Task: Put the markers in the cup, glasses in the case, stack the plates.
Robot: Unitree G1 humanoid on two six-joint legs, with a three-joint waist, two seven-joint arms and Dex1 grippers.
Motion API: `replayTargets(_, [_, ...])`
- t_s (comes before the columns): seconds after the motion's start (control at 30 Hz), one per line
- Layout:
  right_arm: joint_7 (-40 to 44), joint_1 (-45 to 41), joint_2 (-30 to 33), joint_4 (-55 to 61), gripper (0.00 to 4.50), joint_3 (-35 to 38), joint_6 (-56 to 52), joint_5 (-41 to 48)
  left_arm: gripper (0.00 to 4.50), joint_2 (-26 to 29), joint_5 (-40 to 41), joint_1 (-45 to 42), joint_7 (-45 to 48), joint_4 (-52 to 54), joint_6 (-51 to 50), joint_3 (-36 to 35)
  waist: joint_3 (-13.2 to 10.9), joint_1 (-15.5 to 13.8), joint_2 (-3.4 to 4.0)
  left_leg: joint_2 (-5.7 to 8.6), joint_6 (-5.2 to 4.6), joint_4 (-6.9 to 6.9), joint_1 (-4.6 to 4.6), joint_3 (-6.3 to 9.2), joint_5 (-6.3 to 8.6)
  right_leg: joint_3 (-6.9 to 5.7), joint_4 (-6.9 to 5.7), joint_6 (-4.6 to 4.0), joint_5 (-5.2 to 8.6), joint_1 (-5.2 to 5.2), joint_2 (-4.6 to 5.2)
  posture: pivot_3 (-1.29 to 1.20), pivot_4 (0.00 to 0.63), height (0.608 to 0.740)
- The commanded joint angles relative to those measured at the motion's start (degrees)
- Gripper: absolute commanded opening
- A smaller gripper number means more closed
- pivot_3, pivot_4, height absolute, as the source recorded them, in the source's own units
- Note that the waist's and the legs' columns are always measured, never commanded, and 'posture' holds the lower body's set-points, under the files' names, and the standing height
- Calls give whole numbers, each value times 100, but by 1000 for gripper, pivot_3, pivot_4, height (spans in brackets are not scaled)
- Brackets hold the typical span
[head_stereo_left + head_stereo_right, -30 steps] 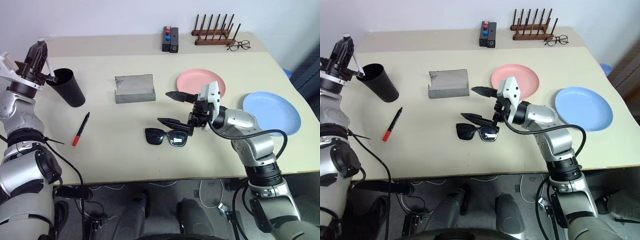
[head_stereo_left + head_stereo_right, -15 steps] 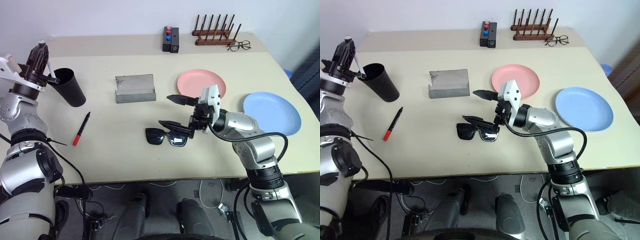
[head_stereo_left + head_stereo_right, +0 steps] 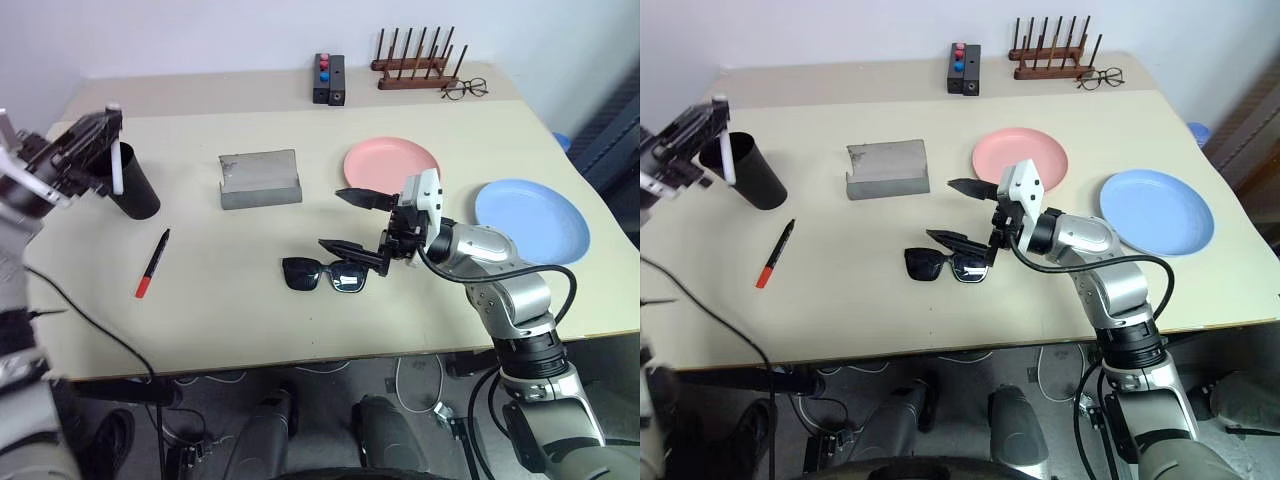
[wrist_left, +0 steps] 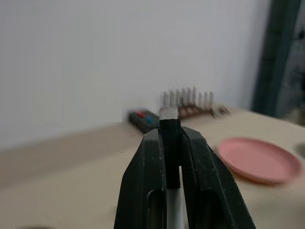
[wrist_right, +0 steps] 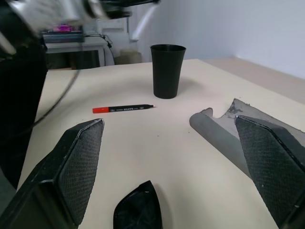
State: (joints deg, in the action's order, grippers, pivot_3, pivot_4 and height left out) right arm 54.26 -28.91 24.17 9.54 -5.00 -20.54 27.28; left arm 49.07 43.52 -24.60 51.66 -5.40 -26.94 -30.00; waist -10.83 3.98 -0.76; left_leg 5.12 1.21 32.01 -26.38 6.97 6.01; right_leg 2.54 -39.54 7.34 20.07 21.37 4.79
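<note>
No writing, label, brand or number can be read on anything here: the markings are too small or blurred to make out on any of the things.

White marker [image 3: 116, 168] upright over black cup [image 3: 134, 186].

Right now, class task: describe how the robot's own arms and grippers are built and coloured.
Both arms are silver-grey rounded metal segments with black joint rings. A thin black cable loops along the right forearm. The right gripper has two black pointed fingers with textured inner pads, mounted behind a white block. The left gripper has matching slim black fingers.
</note>
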Motion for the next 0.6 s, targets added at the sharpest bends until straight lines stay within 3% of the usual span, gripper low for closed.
replayTargets(0.03, [82,-122,-33,61,4497,67,147,71,24,344,392,1138,-173,928,-892,-1018,2,12,6,-3,1,-1,2,-1,0,0,2,-4,-2,1,-1,0,150,740])
replayTargets(0.17, [212,-177,-27,36,4497,75,50,189,24,192,364,2270,-405,1002,-1163,-1697,1,-64,9,-7,3,-8,17,-10,3,10,11,-9,-2,6,3,0,150,740])
replayTargets(0.27, [379,-190,41,127,4497,112,-223,455,24,84,24,2752,-496,879,-1038,-1637,3,-174,7,-6,18,-4,17,-8,12,10,26,-26,0,2,11,0,150,740])
replayTargets(0.4, [663,-88,299,404,4497,189,-733,928,24,-81,143,2906,-549,908,-1197,-1541,5,-303,2,-3,19,-3,14,-12,13,10,36,-38,3,0,21,0,150,740])
replayTargets(0.6, [838,195,510,692,4497,125,-877,1076,24,-89,-420,2854,-695,392,-848,-1220,7,-316,0,-4,19,-8,10,-17,15,13,47,-42,4,2,25,0,150,740])
